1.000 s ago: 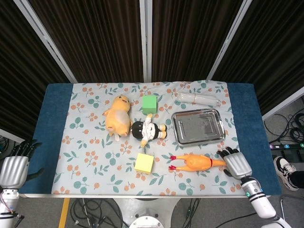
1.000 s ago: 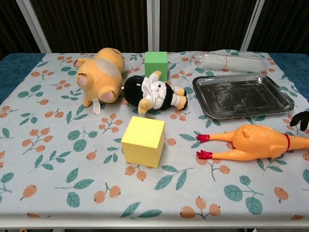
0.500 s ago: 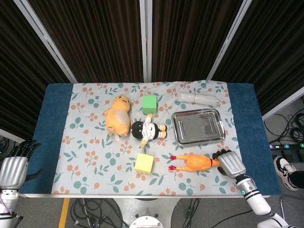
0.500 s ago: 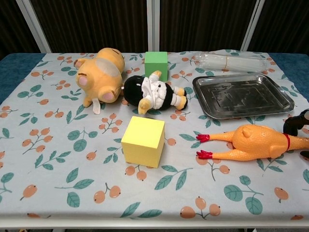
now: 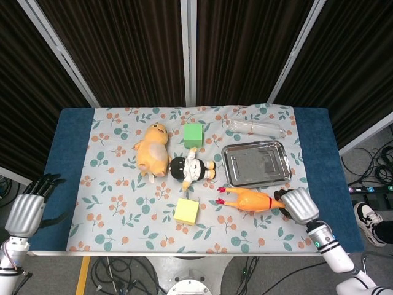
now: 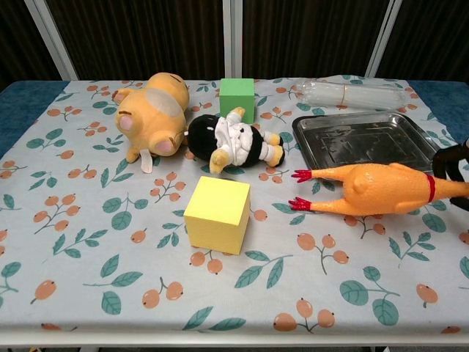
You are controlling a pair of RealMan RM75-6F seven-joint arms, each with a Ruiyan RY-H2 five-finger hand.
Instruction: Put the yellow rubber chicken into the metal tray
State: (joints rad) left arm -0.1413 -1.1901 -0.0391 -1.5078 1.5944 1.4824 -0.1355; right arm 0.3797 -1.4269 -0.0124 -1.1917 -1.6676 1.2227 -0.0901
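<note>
Right hand (image 5: 299,206) on chicken (image 5: 250,200) — fingers (image 6: 447,163) half cropped

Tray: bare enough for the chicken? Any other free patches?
The metal tray is empty. Free cloth: front left, before the yellow cube, and left of the orange plush. It is crowded mid-table: doll, green cube and rubber chicken in the right hand.

Beside the silver-grey right hand (image 5: 299,205), rubber chicken (image 5: 250,200) is orange-yellow with red feet and a red neck band; metal tray (image 5: 256,163) just beyond it is bare silver. Further off: yellow cube (image 5: 186,211), green cube (image 5: 193,134), orange plush (image 5: 153,153), black-and-white doll (image 5: 190,168). Tabletop (image 5: 70,166) is blue, under a pale cloth (image 5: 123,203) printed with teal leaves and orange berries.
</note>
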